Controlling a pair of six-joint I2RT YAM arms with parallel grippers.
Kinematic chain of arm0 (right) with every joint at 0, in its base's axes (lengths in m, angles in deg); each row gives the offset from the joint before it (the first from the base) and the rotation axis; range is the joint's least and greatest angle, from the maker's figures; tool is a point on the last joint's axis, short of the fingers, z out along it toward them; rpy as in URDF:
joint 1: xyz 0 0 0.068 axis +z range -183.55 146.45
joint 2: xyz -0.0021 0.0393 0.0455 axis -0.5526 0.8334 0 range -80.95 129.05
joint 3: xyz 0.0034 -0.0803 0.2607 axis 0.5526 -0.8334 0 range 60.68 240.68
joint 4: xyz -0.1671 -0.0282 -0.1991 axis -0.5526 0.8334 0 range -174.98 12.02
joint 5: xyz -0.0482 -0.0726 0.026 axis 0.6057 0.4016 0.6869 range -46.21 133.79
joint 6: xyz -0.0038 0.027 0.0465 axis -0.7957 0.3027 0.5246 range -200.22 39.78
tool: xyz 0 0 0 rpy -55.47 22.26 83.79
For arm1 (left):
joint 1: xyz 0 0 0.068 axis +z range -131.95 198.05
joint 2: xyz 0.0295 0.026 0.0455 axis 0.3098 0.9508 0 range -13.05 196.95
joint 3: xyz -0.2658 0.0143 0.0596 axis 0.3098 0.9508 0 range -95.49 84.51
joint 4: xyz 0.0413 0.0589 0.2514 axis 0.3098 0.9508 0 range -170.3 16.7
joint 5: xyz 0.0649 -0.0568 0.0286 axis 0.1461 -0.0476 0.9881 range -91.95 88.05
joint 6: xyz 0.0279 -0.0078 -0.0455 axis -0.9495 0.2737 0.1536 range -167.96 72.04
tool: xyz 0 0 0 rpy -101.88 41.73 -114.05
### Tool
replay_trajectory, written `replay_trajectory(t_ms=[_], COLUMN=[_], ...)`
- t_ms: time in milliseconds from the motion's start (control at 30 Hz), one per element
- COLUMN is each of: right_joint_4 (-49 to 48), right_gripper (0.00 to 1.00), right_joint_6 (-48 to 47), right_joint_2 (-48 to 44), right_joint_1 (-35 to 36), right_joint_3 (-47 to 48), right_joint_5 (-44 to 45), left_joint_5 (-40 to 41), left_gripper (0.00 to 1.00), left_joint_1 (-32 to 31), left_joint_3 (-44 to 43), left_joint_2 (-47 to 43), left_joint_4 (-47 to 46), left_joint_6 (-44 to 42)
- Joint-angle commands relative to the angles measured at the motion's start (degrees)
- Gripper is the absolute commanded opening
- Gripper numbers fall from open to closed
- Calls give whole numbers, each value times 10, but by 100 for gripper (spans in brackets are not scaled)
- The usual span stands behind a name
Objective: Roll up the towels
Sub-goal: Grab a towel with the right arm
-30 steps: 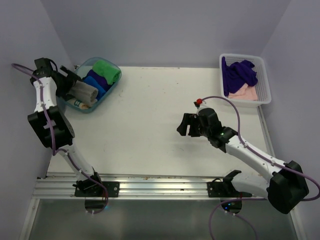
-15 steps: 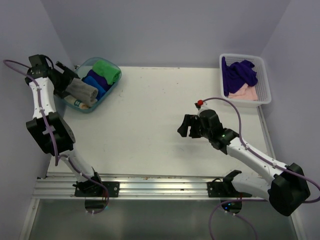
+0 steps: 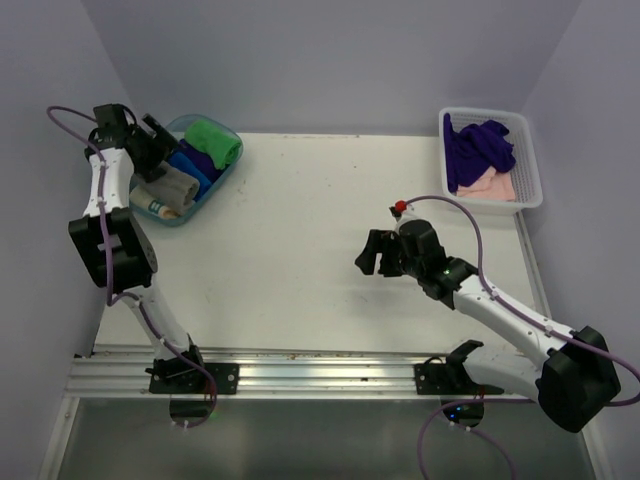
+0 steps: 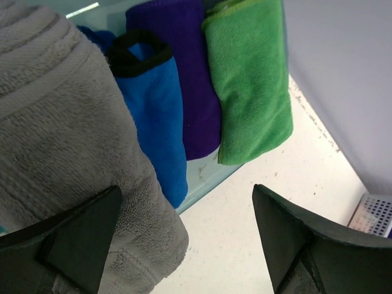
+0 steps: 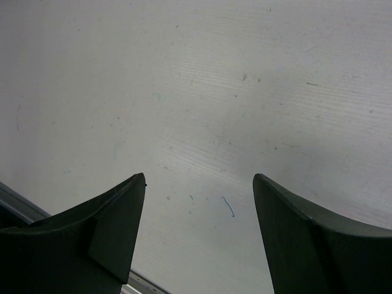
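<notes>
A grey towel [image 3: 170, 187], rolled up, lies at the near end of the teal bin [image 3: 216, 186]. In the left wrist view the grey roll [image 4: 61, 153] rests against my left finger. My left gripper [image 3: 150, 150] hovers over the bin with its jaws wide apart and nothing between them [image 4: 184, 190]. A dark purple towel [image 3: 480, 150] and a pale pink towel [image 3: 490, 185] lie crumpled in the white basket [image 3: 531, 170] at the back right. My right gripper [image 3: 372, 255] is open and empty above the bare table [image 5: 199, 177].
The bin also holds a green roll [image 4: 251, 79], a dark purple roll [image 4: 184, 61] and a blue roll [image 4: 153, 110] side by side. The purple walls stand close behind the bin and the basket. The metal rail [image 3: 300, 365] runs along the near edge.
My left gripper has swung right and towards the back, away from the grey roll, which stays in the bin. My right arm has hardly moved.
</notes>
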Motion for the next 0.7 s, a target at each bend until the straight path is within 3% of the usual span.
replay_trajectory(t_ms=[0,167,533,667], right_joint_4=[-11,6,93,139], right_gripper=[75,75,77,78], right_joint_6=[2,-8,-65,-71], right_joint_2=[-19,-24,15,48], right_joint_1=[-1,0,-3,-27], right_joint_3=[-1,8,134,206], right_joint_5=[1,10,174,248], left_joint_5=[7,26,53,108], left_gripper=[92,92,95,96], left_joint_1=[-12,-13,-28,-84], left_joint_3=[-11,-13,-74,-78], left_joint_2=[27,-10,-75,-109], left_joint_4=[-6,-1,45,56], left_joint_6=[-17,-22,-64,-111])
